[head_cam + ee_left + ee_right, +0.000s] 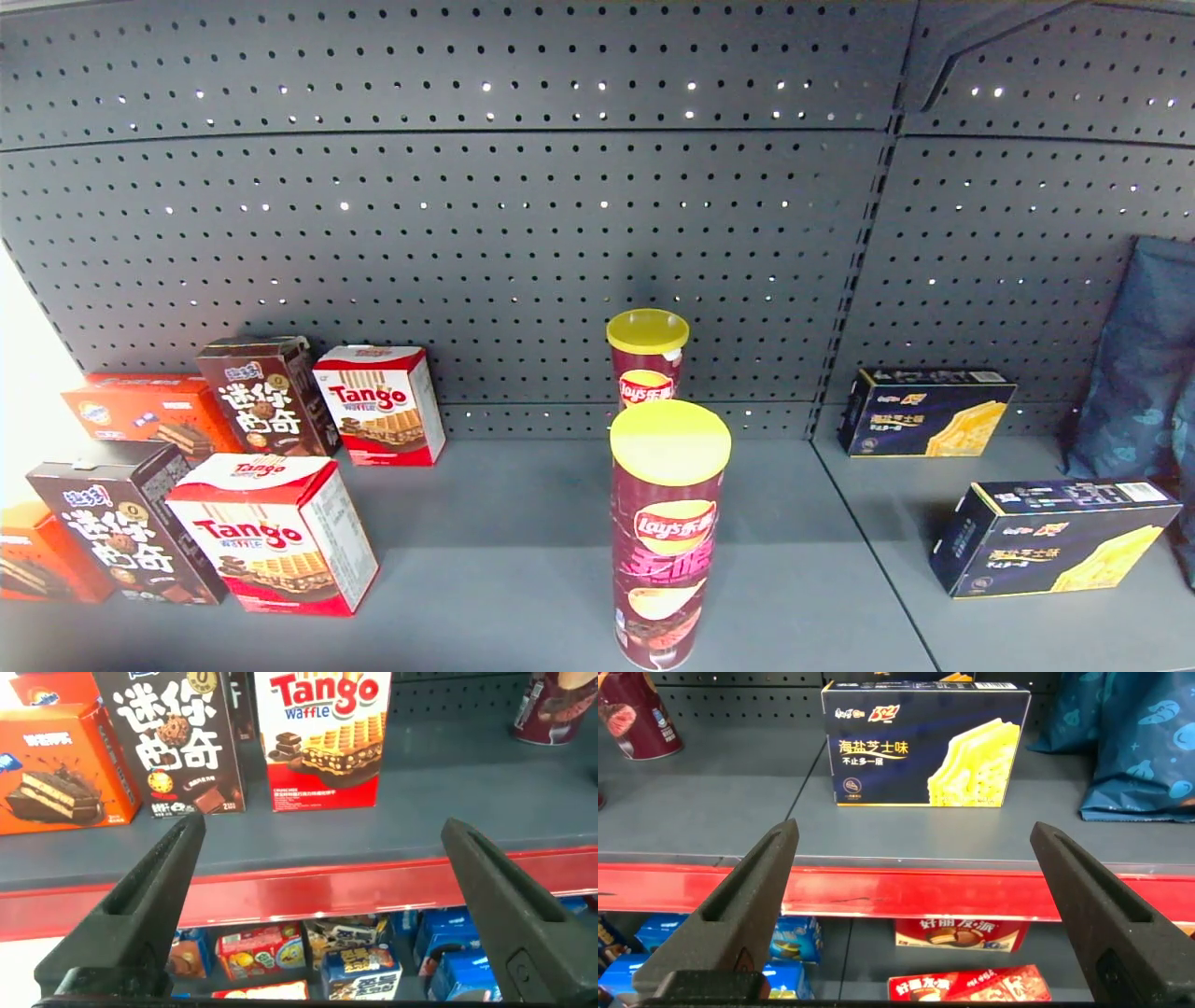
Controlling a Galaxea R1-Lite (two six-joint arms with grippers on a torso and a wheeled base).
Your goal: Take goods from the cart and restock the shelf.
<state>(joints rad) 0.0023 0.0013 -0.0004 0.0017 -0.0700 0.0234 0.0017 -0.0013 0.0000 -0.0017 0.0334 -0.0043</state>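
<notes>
Two maroon chip cans with yellow lids stand mid-shelf, the front can (667,541) ahead of the rear can (647,357). In front of the shelf's red front edge (308,885) my left gripper (322,826) is open and holds nothing. It faces a red-and-white waffle box (324,737), a dark brown cookie box (177,747) and an orange box (51,765). My right gripper (915,829) is open too, level with the same red edge (906,894). It faces a dark blue cracker box (924,745), with a chip can (640,719) off to one side.
Several snack boxes (271,532) crowd the shelf's left end. Two dark blue boxes (1050,537) and a blue bag (1144,364) sit on the right. The pegboard back wall (523,233) closes the rear. A lower shelf holds more packaged goods (360,961).
</notes>
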